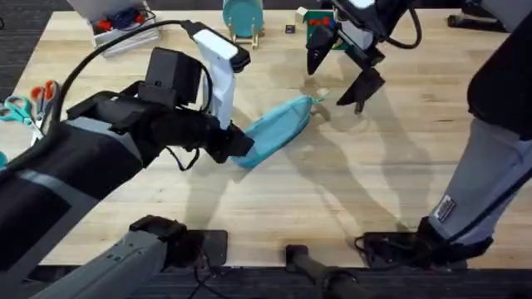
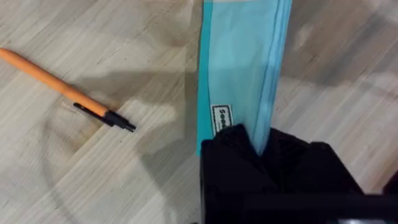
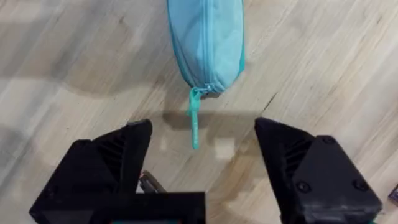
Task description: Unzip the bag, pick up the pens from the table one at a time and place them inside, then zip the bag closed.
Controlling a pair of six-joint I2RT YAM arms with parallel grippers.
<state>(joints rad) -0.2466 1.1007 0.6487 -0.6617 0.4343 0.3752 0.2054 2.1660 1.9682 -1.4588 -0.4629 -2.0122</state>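
Looking down from overhead: light-blue pencil pouch (image 1: 278,129) lies slantwise mid-table (image 1: 332,199), one end toward the left arm, the other w/ pull tab toward the right arm. Left pincer (image 1: 237,145) is at the pouch's near-left end, clenched on the fabric. Right pincer (image 1: 339,79) hangs just beyond the tab end, fingers spread, released, holding nothing. Teal disc on wooden stand (image 1: 243,18) at far edge; orange-handled scissors (image 1: 43,91) at far left edge of table.

Left wrist view: pouch (image 2: 239,68) runs lengthwise away from the black fingers (image 2: 236,162), which are closed over its end; a small label (image 2: 221,120) sits on the fabric just beside the grip. Orange pen w/ dark tip (image 2: 65,92) lies on bare wood well apart from pouch, slanted, tip pointing toward pouch side.

Right wrist view: pouch end (image 3: 206,43) w/ zipper line running down its middle, zipper appears shut. Teal pull tab (image 3: 194,121) trails off the end, lying flat on wood. Right pincer (image 3: 202,149) wide apart, one finger either side of the tab, not touching it.
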